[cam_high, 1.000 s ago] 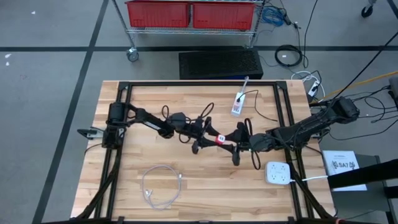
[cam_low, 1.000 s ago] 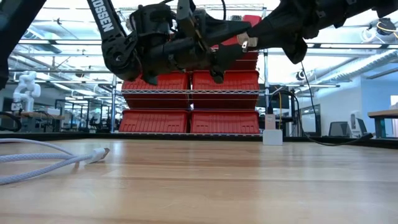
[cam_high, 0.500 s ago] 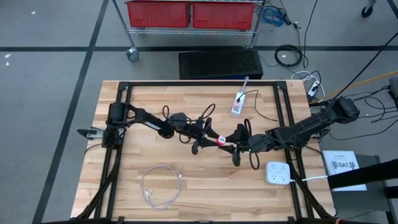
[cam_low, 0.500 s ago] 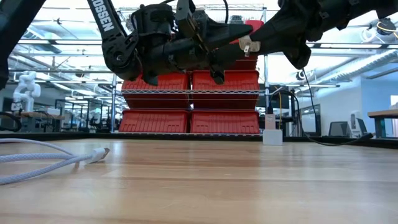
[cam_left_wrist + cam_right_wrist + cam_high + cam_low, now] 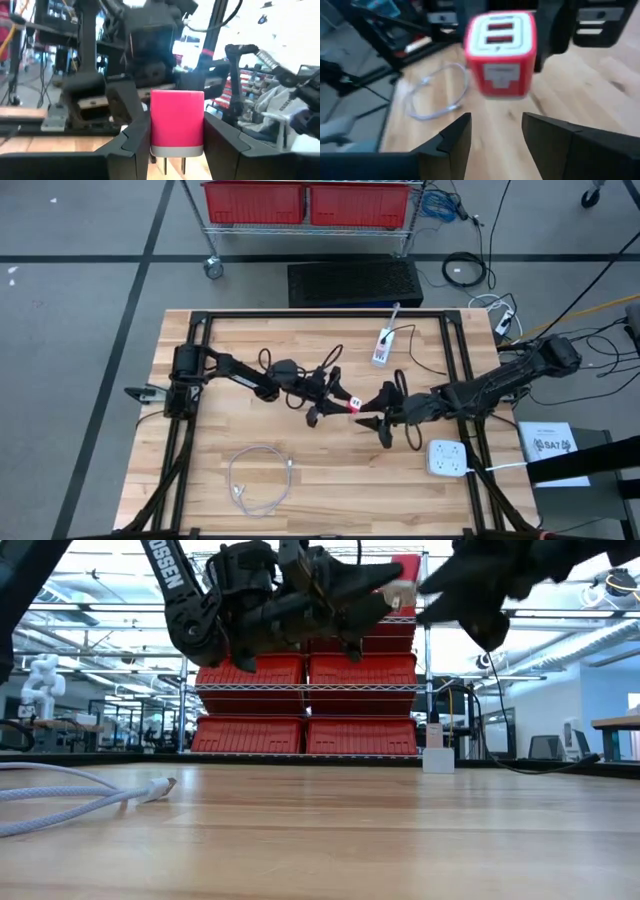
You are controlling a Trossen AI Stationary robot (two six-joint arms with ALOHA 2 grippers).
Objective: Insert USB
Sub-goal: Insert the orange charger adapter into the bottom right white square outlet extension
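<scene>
On the left, 1 white USB cable point(image 5: 258, 477) lies coiled on the wooden surface point(image 5: 200, 430), unplugged — nothing is inserted yet. Mid-air at centre, the left hand point(image 5: 338, 402) pinches 1 red charger point(image 5: 177, 122) with 2 ports; the right hand point(image 5: 378, 416), spread, faces it — empty.

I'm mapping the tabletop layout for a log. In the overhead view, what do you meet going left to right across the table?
White coiled cable → left gripper with jaws shut on the red charger → right gripper, jaws open → white power strip.
</scene>
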